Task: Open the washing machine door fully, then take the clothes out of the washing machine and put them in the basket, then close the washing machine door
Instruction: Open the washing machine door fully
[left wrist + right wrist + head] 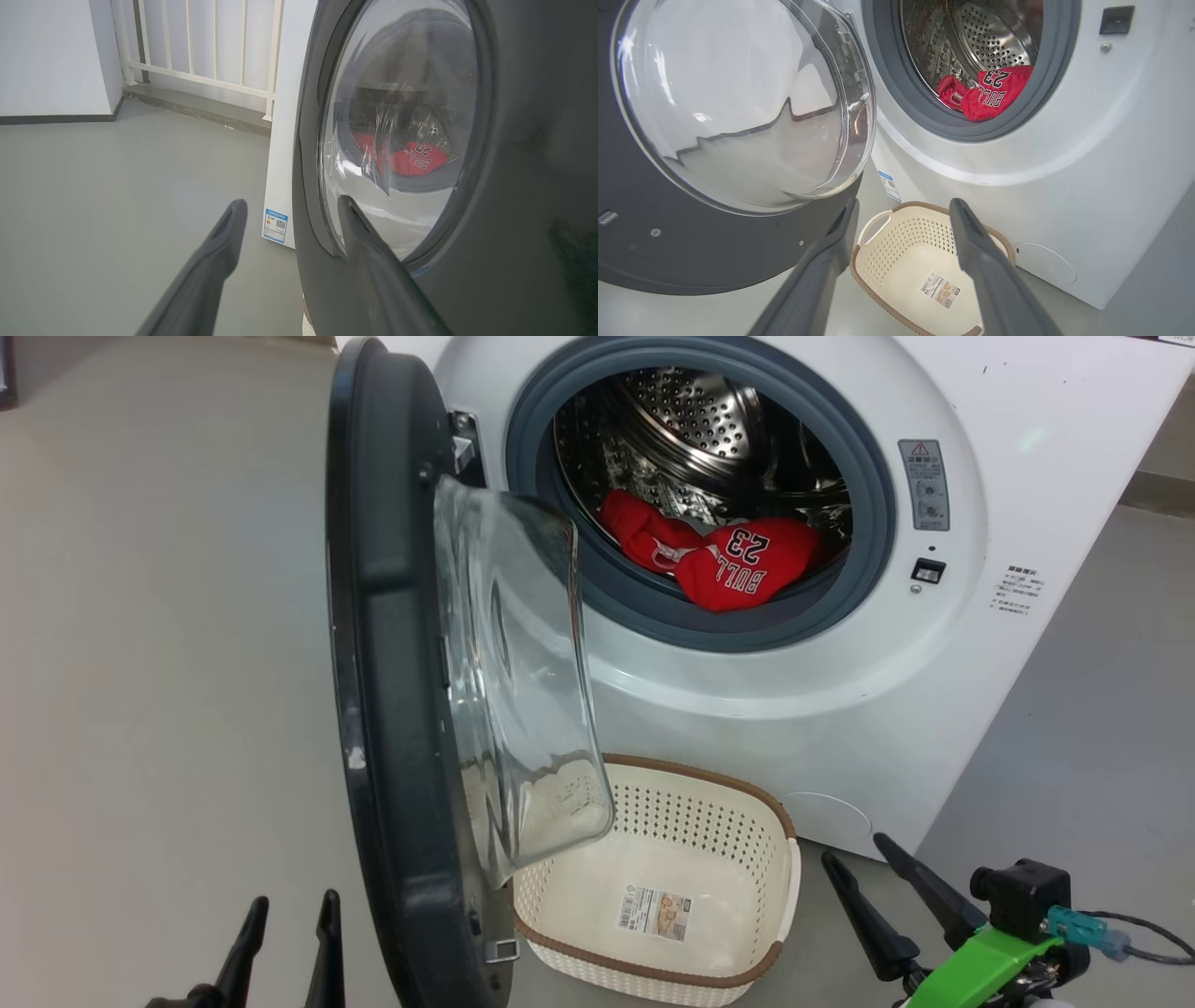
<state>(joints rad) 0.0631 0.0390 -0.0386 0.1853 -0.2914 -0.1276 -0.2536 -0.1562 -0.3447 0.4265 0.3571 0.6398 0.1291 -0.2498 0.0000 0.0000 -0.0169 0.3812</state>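
The washing machine (pixel 1008 644) stands with its black-rimmed door (pixel 383 644) swung out toward me, the glass bowl (pixel 513 672) facing right. Red clothes (pixel 738 565) printed "BULL 23" lie in the steel drum (pixel 691 429), also seen as clothes (pixel 994 91) and, through the glass, clothes (pixel 411 158). The cream basket (pixel 747 831) sits empty on the floor below the opening. My left gripper (pixel 289 919) is open, low left, just outside the door (pixel 528 186). My right gripper (pixel 864 859) is open, low right, to the right of the basket (pixel 896 242).
Grey floor (pixel 159 644) spreads wide to the left of the door. A white railing (pixel 201 46) and a wall stand behind the machine's side. A blue label (pixel 275 225) sits low on the machine. The open door overhangs the basket's left end.
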